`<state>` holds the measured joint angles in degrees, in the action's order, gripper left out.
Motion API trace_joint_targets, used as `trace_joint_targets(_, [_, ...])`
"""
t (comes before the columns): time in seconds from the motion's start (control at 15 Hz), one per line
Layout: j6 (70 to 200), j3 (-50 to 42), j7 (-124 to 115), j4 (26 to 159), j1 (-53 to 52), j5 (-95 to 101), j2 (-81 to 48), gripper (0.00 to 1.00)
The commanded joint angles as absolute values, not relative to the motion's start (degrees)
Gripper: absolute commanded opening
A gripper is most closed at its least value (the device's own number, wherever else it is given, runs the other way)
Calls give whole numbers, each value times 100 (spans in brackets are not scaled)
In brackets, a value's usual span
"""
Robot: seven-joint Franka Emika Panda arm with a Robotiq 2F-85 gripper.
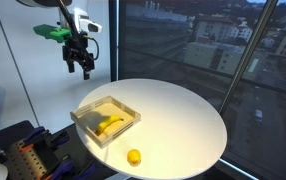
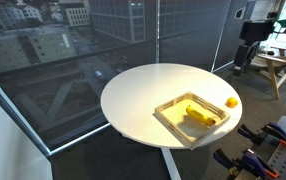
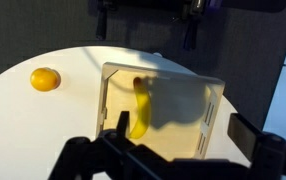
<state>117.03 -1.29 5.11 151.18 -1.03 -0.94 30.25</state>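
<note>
The gripper [image 1: 80, 68] hangs high above the table's far edge with its jaws apart and nothing between them. In the wrist view, its two fingers [image 3: 118, 130] stand wide to either side at the bottom of the picture, and only air lies between them.

Below it, and well apart from it, a shallow wooden tray [image 1: 83, 128] sits on the round white table [image 1: 173, 110]. A banana [image 1: 109, 124] lies flat inside the tray, toward one wall. In the wrist view, the banana [image 3: 140, 115] is partly covered by the arm's shadow.

A small round fruit [image 1: 134, 157], yellow-orange, rests on the bare tabletop outside the tray, near the table's rim and clear of the tray wall. Both exterior views show it apart from the tray [image 2: 173, 127].

Judging from this, the handling has hardly begun. Nothing is gripped or touched, the banana is in the tray, and the round fruit [image 2: 231, 101] lies loose outside it. Dark windows stand behind the table.
</note>
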Motion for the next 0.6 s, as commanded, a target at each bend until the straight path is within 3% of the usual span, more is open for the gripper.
trace_joint_targets(0.0, [11711,-311,677,14925,-144,-396,2850,100])
trace_joint_targets(0.53, [12348,-392,605,14803,-96,-598,2595,100])
